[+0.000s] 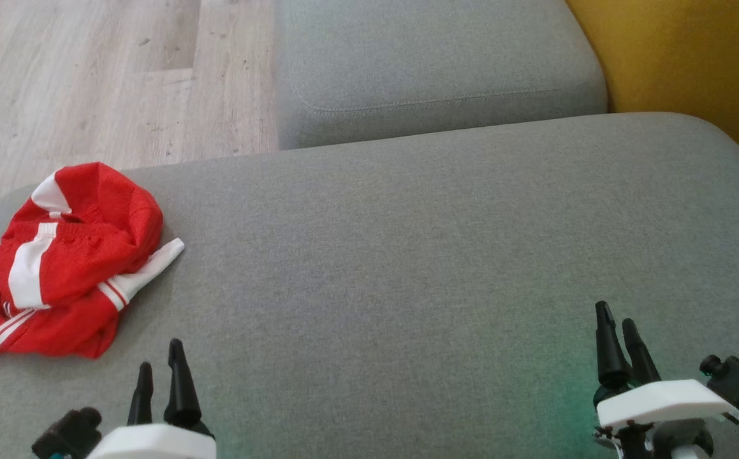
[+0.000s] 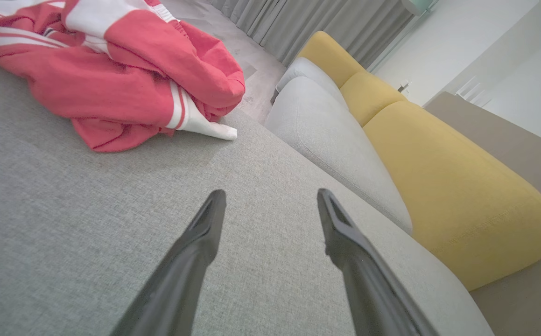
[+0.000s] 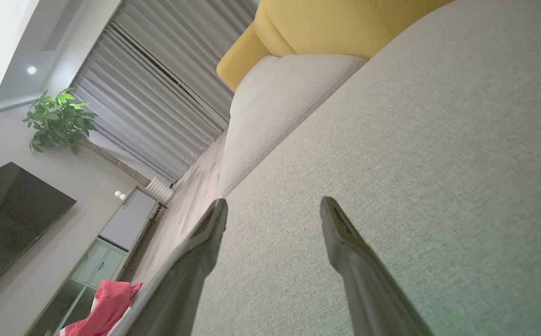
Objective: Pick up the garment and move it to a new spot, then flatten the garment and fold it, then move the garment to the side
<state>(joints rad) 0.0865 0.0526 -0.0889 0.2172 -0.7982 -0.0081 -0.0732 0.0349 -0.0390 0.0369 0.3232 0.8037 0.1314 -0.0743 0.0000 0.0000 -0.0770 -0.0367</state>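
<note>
Broad grey cushion (image 1: 407, 255) out front, the red-and-white garment (image 1: 57, 268) crumpled at the frame's left edge, left gripper (image 1: 160, 356) and right gripper (image 1: 615, 314) both wide open and empty, so pick-up looks unstarted, and the left must reach up-left to pinch a fold.

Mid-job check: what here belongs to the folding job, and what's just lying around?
Job:
red and white garment, crumpled
grey cushion it lies on
left gripper, open
right gripper, open

Just around:
far grey cushion
yellow cushion
wooden floor
curtains
plant
television
</note>
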